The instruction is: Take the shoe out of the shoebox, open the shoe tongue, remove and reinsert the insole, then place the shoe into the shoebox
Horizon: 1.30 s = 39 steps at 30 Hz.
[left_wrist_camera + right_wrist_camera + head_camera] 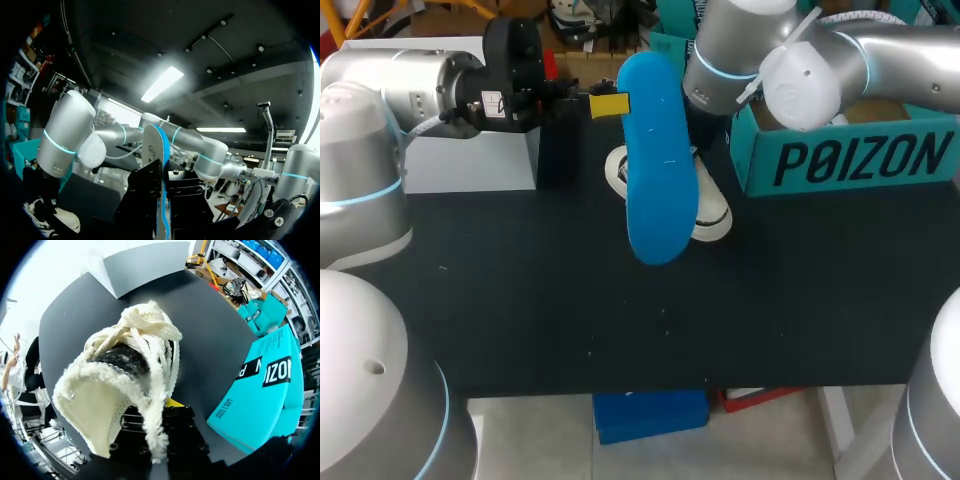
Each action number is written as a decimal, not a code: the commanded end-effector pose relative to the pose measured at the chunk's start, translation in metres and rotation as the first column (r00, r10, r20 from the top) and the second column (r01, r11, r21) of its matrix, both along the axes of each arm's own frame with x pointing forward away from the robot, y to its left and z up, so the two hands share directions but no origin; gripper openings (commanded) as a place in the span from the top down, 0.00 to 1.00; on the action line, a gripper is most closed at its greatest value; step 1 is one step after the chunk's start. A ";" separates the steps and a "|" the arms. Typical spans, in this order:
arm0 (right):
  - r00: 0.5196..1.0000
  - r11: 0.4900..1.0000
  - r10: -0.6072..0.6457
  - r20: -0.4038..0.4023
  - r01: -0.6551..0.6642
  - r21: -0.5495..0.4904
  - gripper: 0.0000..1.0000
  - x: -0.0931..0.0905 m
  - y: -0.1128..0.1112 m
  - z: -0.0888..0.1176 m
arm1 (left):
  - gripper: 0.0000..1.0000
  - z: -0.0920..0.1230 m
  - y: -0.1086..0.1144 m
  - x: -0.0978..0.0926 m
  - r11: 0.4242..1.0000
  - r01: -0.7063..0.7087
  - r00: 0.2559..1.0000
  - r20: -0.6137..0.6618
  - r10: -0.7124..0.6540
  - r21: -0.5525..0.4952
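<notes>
- One blue insole (658, 170), frame centre, clenched in my left hand (608, 104).
- One white shoe (713, 216), grasped by my right hand (161, 409).
- One teal shoebox (850, 160), upper right of worktop (570, 300).

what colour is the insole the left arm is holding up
Bright blue. The long flat insole has one solid blue face with no pattern, clearest in the head view.

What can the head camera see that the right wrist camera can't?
Only the head view shows the blue insole, held up in the left gripper, jaws shut on it. Only the right wrist view shows the shoe's fluffy lining and laces close up. Both show the white shoe, the teal shoebox and the black table.
</notes>
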State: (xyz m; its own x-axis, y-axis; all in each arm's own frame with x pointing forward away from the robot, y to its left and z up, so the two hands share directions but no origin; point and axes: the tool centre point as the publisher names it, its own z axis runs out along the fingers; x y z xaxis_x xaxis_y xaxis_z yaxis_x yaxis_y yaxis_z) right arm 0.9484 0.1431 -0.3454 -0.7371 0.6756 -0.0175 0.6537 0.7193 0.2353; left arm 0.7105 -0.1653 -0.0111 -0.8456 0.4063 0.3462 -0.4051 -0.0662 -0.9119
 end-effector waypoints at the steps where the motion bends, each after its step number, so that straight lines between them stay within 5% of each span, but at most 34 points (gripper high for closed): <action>1: 0.973 0.974 -0.225 0.059 0.225 0.000 1.00 -0.013 -0.003 0.005 | 1.00 -0.001 -0.001 -0.001 1.000 -0.005 1.000 0.001 0.005 0.000; 17: 0.811 0.808 -0.583 0.044 0.573 0.138 1.00 -0.033 0.005 -0.004 | 1.00 -0.001 -0.001 -0.001 1.000 -0.005 1.000 0.001 0.005 0.000; 39: 0.749 0.749 -0.660 0.065 0.647 0.144 1.00 -0.035 0.023 -0.047 | 1.00 -0.001 -0.001 -0.001 1.000 -0.005 1.000 0.001 0.005 0.000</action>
State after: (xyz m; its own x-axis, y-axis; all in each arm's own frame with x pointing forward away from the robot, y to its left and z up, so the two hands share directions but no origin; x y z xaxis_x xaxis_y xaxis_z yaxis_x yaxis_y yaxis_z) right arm 0.9080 0.1610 -0.3841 -0.1128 0.9931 0.0317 0.9200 0.0923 0.3808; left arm 0.7105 -0.1653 -0.0111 -0.8456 0.4064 0.3462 -0.4051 -0.0661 -0.9119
